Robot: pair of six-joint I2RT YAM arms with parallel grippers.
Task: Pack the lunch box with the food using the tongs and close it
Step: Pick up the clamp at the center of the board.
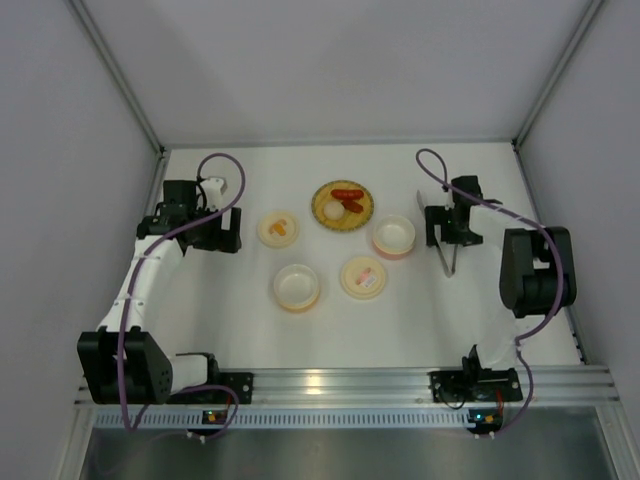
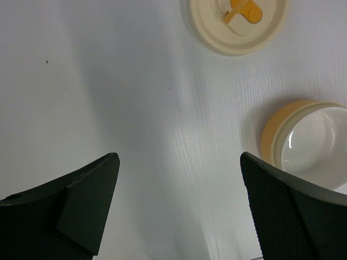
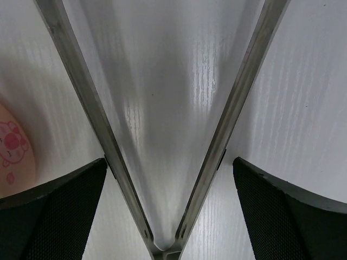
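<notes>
Food is all on the woven plate (image 1: 368, 218), far centre of the worktop (image 1: 250, 330): red sausage pieces (image 1: 349, 200) with the white ball (image 1: 333, 211) just beside them.
Orange bowl (image 1: 297, 287) is near centre, open, with its orange outside and glossy white inside showing.
Pink bowl (image 1: 394, 237) is just right of the plate, open, pale inside. The top view is too small to say more.
Orange-marked lid (image 1: 278, 229) lies flat left of the plate. Pink-marked lid (image 1: 363, 277) lies flat between the two bowls, touching neither.

Tongs (image 3: 227, 119) lie flat on the worktop, right of the pink bowl. The joined end points to the near edge and the arms open in a V away from it.

Right arm (image 1: 535, 265) is folded along the right side, wrist reaching in low over the tongs. Right fingers (image 3: 293, 216) are spread wide and straddle the tongs near the joined end, one outside each tongs arm, not pinching. One fingertip sits right at a tongs arm; contact or just beside, can't tell.

Left arm (image 1: 150, 275) runs up the left side, wrist turned toward centre, left of the orange-marked lid. Left fingers (image 2: 81, 206) are spread wide over bare worktop, gripping nothing. In the wrist view the lid is ahead and the orange bowl is off to the right.
</notes>
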